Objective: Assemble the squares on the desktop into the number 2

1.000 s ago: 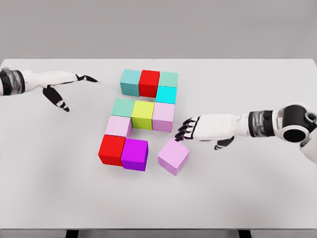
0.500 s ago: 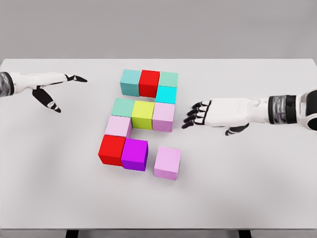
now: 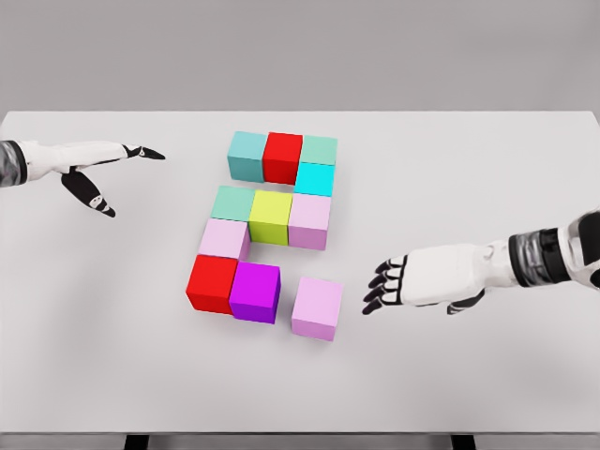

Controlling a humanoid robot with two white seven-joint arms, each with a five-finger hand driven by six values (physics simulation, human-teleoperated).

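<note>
A white, matte desktop [image 3: 487,169] fills the frame from 3 to 9 o'clock under even, soft light, backed at 12 o'clock by a plain grey wall [image 3: 300,52], with dark leg tops [image 3: 137,441] visible at the 6 o'clock edge.

Glossy white shells cover both forearms and the backs of the left hand [image 3: 82,161] and right hand [image 3: 424,284], whose fingers [image 3: 379,291] end in black segments; a grey banded cuff, possibly ribbed, rings the right wrist [image 3: 527,260].
</note>
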